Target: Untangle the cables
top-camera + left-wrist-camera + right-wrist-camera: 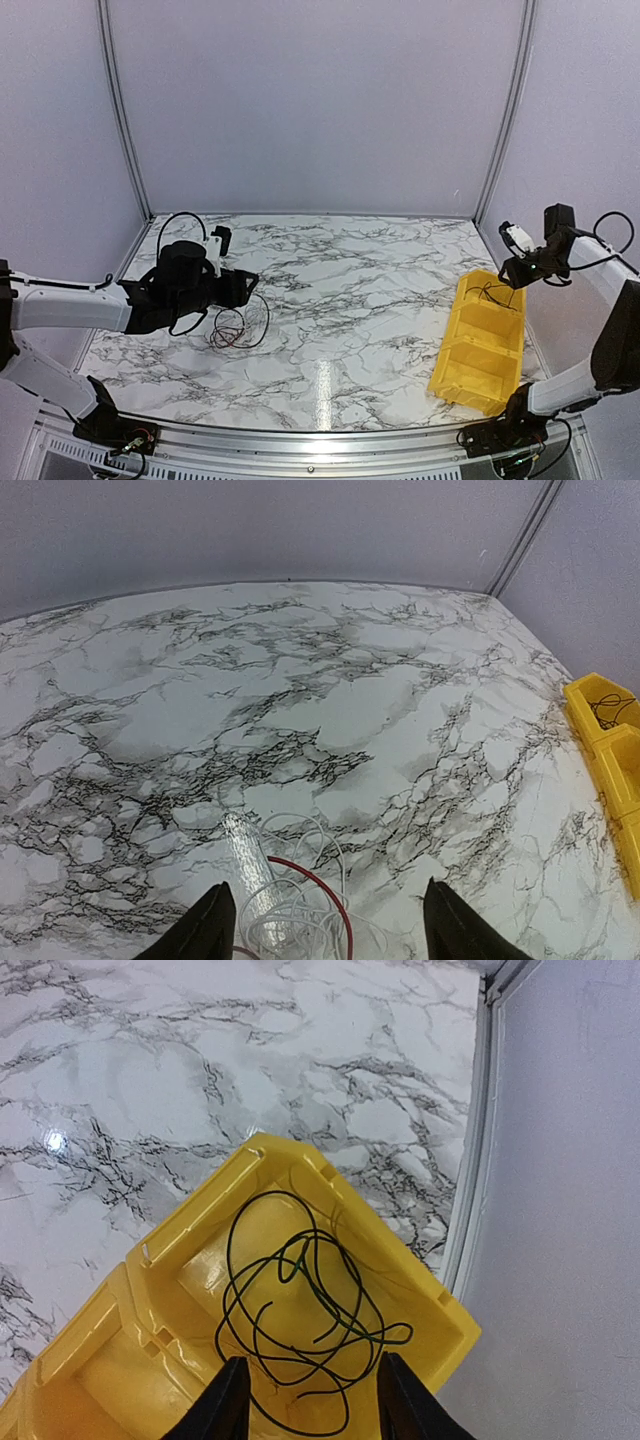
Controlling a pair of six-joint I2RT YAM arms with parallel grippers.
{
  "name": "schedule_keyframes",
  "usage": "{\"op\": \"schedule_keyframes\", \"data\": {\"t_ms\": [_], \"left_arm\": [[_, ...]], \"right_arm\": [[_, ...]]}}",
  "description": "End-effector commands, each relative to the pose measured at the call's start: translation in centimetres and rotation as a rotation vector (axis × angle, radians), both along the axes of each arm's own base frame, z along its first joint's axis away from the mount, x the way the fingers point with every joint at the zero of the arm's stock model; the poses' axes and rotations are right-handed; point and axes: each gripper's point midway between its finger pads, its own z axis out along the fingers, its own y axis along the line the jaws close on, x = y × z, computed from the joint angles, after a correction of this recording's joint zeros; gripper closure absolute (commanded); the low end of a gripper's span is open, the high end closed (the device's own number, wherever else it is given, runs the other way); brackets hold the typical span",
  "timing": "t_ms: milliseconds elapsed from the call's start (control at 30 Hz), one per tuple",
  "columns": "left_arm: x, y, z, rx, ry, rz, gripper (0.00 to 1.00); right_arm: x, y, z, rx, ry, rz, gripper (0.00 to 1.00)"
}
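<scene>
- Down at the near right, the yellow bin (465,385) sits on the marble tabletop (340,300), running away along the right wall.
- On the left, a loose cable tangle (238,328) lies on the tabletop: white loops and one red strand in the wrist view, dark loops from above.
- Left hand (325,930) is well above that tangle, fingers spread wide, gripping nothing.
- Further back on the right, a dark cable (300,1305) lies coiled in the bin's far compartment.
- Right hand (310,1405) hovers above that coil, fingers parted, nothing between them.
</scene>
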Motion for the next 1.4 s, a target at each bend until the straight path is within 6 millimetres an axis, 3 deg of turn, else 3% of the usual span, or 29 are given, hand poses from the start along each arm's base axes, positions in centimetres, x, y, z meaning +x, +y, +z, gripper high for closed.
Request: {"op": "schedule_keyframes", "data": {"t_ms": [0,133,267,367,567,700,900,1067,1200,1367], "left_arm": [[-0.5,1.2,-0.1,-0.008,0.016,0.042,0.32],[-1.2,1.7,-1.6,0.018,0.063,0.045,0.32],[-1.9,2.1,-3.3,0.042,0.123,0.048,0.32],[-2.3,2.7,-4.7,0.096,0.185,0.063,0.33],[-2.7,3.6,-6.6,0.167,0.265,0.097,0.33],[-2.4,3.8,-7.4,0.201,0.299,0.111,0.35],[-1.3,7.0,-7.7,0.261,0.37,0.245,0.42],[-1.7,7.0,-7.8,0.239,0.423,0.181,0.5],[-2.2,6.7,-9.3,0.262,0.483,0.137,0.59],[-2.2,7.1,-10.8,0.297,0.536,0.148,0.68]], "right_arm": [[-0.4,0.4,3.7,0.001,-0.061,-0.002,0.55],[0.0,3.2,5.5,0.054,-0.118,0.078,0.56],[0.7,10.3,7.7,0.186,-0.198,0.311,0.65],[1.4,14.3,8.2,0.271,-0.186,0.452,0.69],[2.7,23.6,5.9,0.308,-0.107,0.692,0.7],[2.1,30.4,4.4,0.295,-0.051,0.863,0.71],[0.0,38.5,3.1,0.37,0.032,1.062,0.74],[-2.1,42.0,2.0,0.424,0.109,1.157,0.78],[-3.6,42.9,1.2,0.529,0.201,1.18,0.78],[-4.8,43.2,0.0,0.486,0.224,1.213,0.81]]}}
